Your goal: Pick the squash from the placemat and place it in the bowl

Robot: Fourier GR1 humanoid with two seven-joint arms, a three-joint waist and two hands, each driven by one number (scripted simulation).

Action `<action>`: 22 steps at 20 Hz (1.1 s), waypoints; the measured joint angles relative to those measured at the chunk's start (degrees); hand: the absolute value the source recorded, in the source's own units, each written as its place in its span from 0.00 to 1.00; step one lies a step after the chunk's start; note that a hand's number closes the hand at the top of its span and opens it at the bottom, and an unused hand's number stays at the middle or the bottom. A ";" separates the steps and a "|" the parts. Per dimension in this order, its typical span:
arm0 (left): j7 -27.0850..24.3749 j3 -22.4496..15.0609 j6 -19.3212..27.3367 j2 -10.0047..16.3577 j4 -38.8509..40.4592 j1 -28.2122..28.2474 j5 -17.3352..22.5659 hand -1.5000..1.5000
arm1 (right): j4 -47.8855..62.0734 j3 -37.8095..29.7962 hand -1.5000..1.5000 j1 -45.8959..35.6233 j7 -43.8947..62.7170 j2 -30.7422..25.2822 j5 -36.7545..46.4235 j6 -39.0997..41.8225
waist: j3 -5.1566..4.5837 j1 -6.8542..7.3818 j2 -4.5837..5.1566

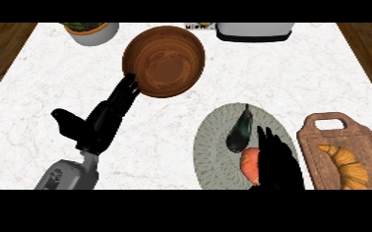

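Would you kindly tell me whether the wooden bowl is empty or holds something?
Empty: the wooden bowl shows only its bare brown inside, with nothing lying in it.

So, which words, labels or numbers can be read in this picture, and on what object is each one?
Dark marks on the small white object between the round brown wooden bowl and the white box-shaped appliance: too blurred to read.
No other text is visible.
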 measured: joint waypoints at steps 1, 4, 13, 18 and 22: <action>0.20 0.62 -0.62 0.29 -0.12 0.26 -0.01 0.50 | 0.30 -0.39 0.00 0.16 -0.32 0.11 0.33 -0.09 | 0.01 0.00 0.01; 0.32 0.81 -0.67 -0.69 -1.27 1.80 -1.28 0.50 | 2.59 -2.01 0.00 -0.28 -1.48 0.67 0.99 -0.59 | 0.00 0.05 -0.01; 3.00 3.75 -3.29 -2.77 -2.15 2.07 -3.28 0.50 | 7.85 -3.59 0.00 -0.85 -3.19 2.48 3.86 -3.69 | 0.01 0.01 0.00; 3.06 4.57 -3.83 -4.90 -1.42 1.68 -5.52 0.50 | 11.23 -4.23 0.00 -0.54 -4.64 2.63 4.28 -7.16 | 0.00 -0.03 -0.01; 2.80 5.46 -5.02 -5.55 -1.97 2.94 -6.45 0.50 | 11.91 -4.74 1.00 -0.34 -7.36 1.95 3.91 -9.39 | -0.03 0.01 -0.06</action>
